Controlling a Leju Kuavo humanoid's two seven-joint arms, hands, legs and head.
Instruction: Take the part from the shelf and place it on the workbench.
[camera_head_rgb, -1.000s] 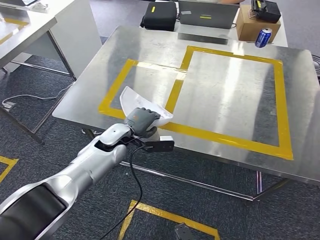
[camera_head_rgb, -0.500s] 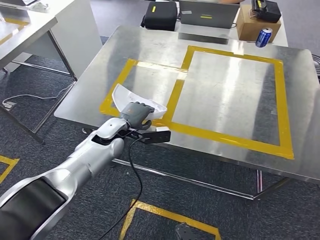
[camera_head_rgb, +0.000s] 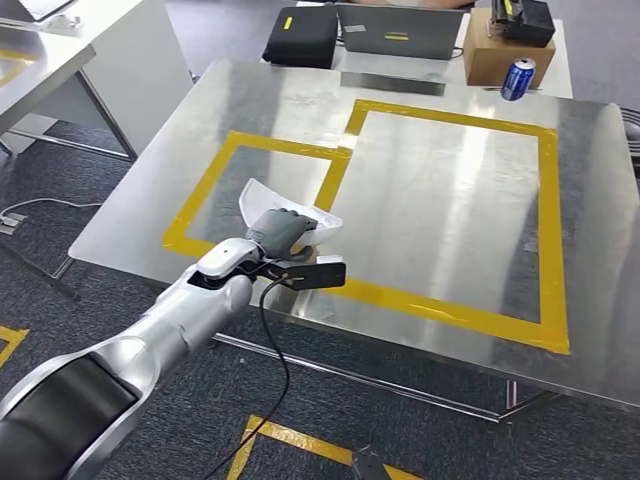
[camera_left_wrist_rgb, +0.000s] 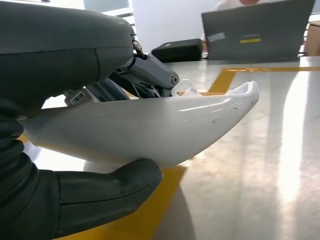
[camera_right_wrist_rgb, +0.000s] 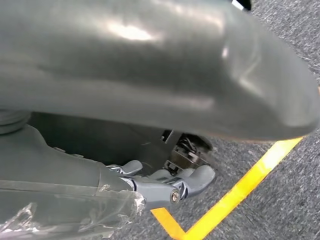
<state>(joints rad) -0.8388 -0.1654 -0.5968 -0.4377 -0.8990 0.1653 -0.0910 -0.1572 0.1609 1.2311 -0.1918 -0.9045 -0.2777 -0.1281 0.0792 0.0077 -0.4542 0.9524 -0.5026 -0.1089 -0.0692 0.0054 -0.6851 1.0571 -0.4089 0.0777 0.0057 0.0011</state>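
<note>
You have the workbench (camera_head_rgb: 453, 200), a steel top marked with yellow tape (camera_head_rgb: 445, 305), straight ahead, and the smaller taped square (camera_head_rgb: 226, 190) sits at about ten o'clock from its centre. Your left hand (camera_head_rgb: 281, 232) is clamped on the white part (camera_head_rgb: 260, 200), a shallow curved shell, thumb beneath and fingers over its rim, held above the near right corner of that square. In the left wrist view the part (camera_left_wrist_rgb: 158, 127) hangs just off the steel, its long edge roughly level. My judgement: lower it straight down, keep it level so the curved belly lands first, and release only once it rests, since a rounded shell may rock or slide on polished metal. Aim toward eleven o'clock, so it settles inside the square, not across the tape.

Your right hand (camera_right_wrist_rgb: 166, 187) appears in the right wrist view, hanging over carpet; whether its fingers are apart or together I cannot tell. The part's far end is visible beyond your left hand in the head view.
</note>
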